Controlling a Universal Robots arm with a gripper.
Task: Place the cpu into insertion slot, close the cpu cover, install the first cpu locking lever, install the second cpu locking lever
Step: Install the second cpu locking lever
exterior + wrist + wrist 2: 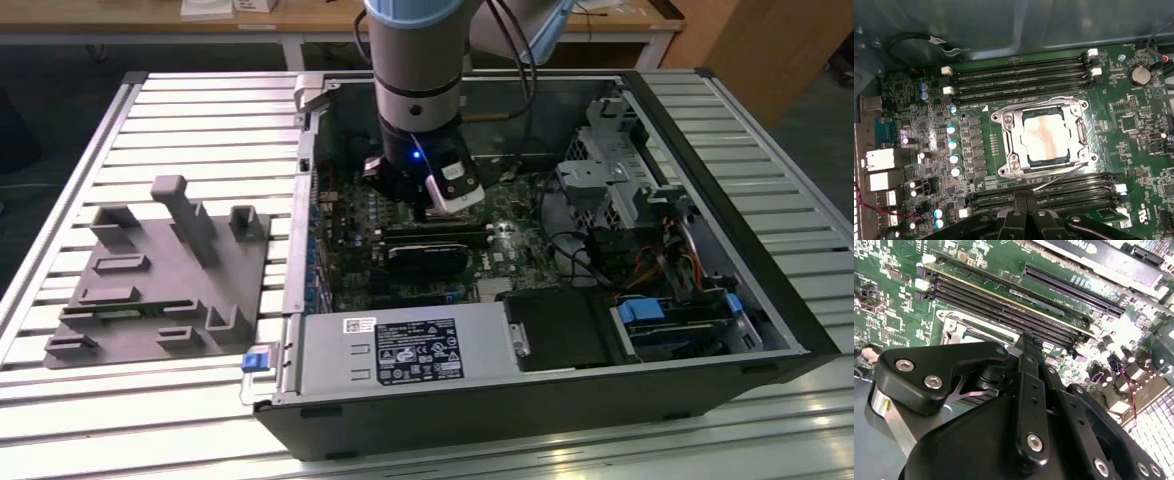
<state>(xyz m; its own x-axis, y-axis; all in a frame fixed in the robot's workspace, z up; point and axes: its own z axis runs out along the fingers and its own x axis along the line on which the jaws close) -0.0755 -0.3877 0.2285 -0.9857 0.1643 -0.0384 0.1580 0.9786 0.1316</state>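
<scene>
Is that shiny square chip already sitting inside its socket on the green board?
Yes, in the first wrist view the cpu lies flat in the insertion slot, framed by the silvery cpu cover.

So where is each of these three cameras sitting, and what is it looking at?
Exterior view: off the arm, above and in front, looking down on the open computer case on the slatted table; the arm reaches into it.
First wrist view: riding on the arm, looking onto the green motherboard, with the cpu inside the closed cpu cover; black parts of the claw cross one edge.
Second wrist view: riding on the arm, close behind the claw's black linkage, looking across the board.
Both wrist views share the long black memory slots.
</scene>
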